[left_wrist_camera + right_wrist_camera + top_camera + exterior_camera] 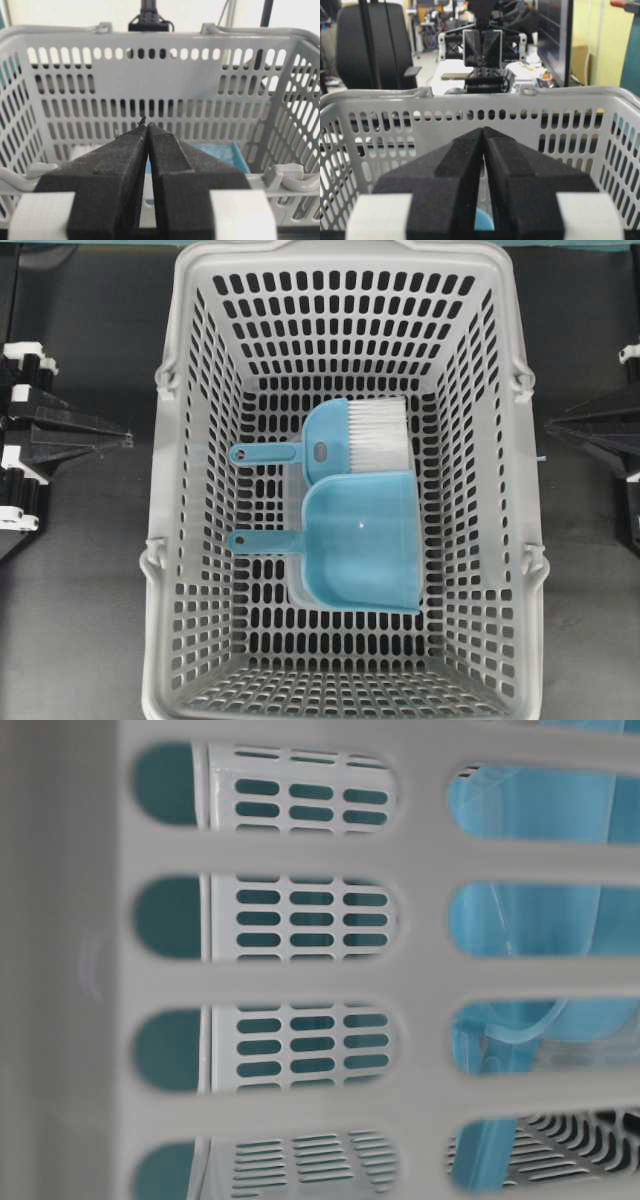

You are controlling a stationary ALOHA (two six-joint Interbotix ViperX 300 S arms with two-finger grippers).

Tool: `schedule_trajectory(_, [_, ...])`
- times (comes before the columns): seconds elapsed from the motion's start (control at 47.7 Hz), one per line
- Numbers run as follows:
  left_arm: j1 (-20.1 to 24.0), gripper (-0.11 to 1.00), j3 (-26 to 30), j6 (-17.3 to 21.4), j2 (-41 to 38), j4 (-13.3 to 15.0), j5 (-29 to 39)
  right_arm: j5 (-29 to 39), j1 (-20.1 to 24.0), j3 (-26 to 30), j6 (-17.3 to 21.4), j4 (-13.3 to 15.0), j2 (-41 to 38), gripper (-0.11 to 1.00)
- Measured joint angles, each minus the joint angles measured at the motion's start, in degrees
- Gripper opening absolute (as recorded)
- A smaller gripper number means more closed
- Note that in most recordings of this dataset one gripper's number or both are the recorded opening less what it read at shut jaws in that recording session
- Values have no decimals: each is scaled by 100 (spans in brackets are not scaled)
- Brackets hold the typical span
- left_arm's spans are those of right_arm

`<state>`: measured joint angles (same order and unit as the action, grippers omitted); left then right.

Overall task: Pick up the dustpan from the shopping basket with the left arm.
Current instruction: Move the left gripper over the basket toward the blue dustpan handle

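We're seeing the dustpan (pixel 362 540) lying flat on a clear plastic container in the basket (pixel 190 490) beside the brush (pixel 345 437), handle facing the left gripper (pixel 126 440), whose fingers are pressed together outside the basket; right gripper (pixel 548 426) likewise.

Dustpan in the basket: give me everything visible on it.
The dustpan is a light blue scoop that looks like plastic: a wide flat tray with a raised rim and a thin straight handle ending in a hole, pointing left in the overhead view. It lies flat, open side up, on a clear plastic container in the shopping basket, near its middle. Its far edge meets or overlaps the hand brush. No pincer touches it.
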<state>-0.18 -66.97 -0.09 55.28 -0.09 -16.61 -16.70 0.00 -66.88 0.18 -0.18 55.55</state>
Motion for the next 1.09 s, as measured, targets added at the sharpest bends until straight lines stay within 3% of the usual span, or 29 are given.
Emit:
schedule_trajectory(0.084, [-35, 0, 132, -114, -53, -114, 193, 9, 0, 0, -9, -9, 0, 0])
schedule_trajectory(0.294, [-158, 0, 949, -343, -378, -229, 1239, 308, -70, 0, 0, -53, 44, -2])
schedule_trajectory(0.776, [-475, 0, 3771, -343, -2162, -229, 5282, 2470, -264, 536, 9, -62, 185, -1])
schedule_trajectory(0.964, [-545, 0, 4456, -343, -2856, -229, 6117, 2856, -264, 606, 18, -62, 334, -1])
schedule_trajectory(1.027, [-554, 0, 4588, -343, -3032, -229, 6214, 2883, -264, 615, 18, -62, 396, 3])
schedule_trajectory(1.09, [-563, 0, 4711, -343, -3182, -237, 6284, 2900, -264, 615, 18, -62, 439, 15])
